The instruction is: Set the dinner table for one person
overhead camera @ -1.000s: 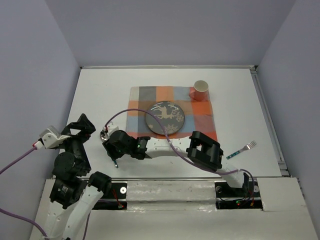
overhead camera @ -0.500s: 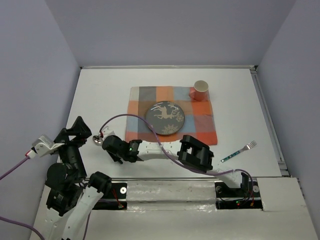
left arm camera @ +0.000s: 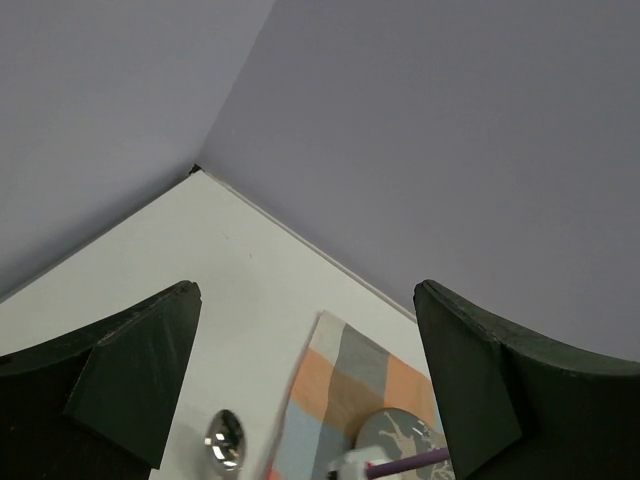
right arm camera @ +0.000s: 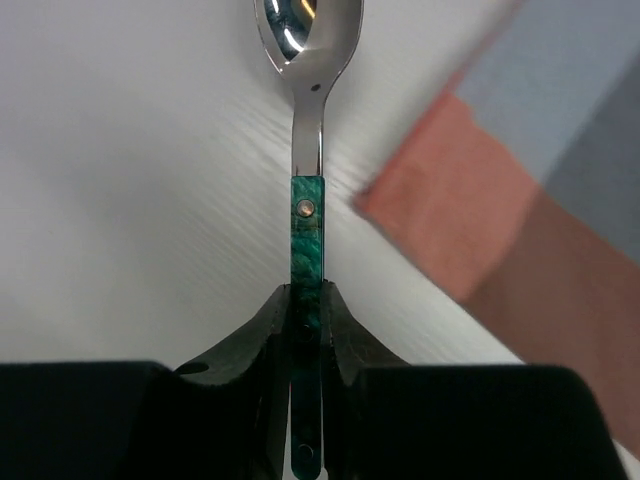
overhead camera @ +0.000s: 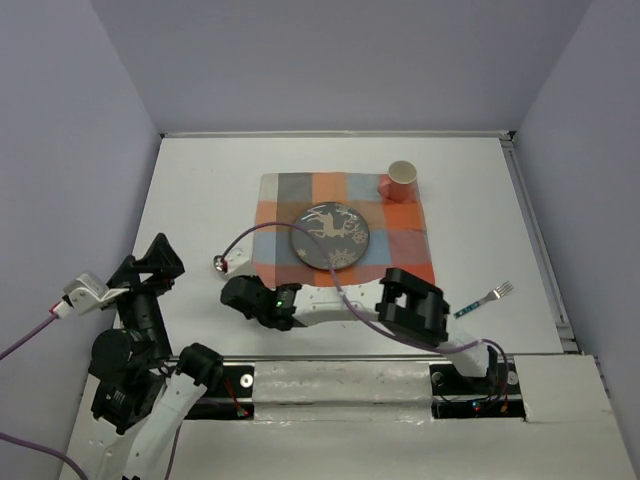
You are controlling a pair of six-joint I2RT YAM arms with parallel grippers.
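Green-handled spoon (right arm camera: 306, 235) pinched by R gripper (right arm camera: 306, 312), jaws narrow, just left of cloth (right arm camera: 540, 190). L gripper (left arm camera: 308, 372) wide, empty. Risk: thin handle may pivot, landing askew.

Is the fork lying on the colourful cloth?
No, the fork lies on the bare white dinner table, off to the right of the checked cloth.

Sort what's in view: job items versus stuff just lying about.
Job: spoon, clamped in the right gripper; fork; plate; cup; checked cloth; dinner table.
Lying about: no stray objects visible. The left gripper hangs open, holding nothing.
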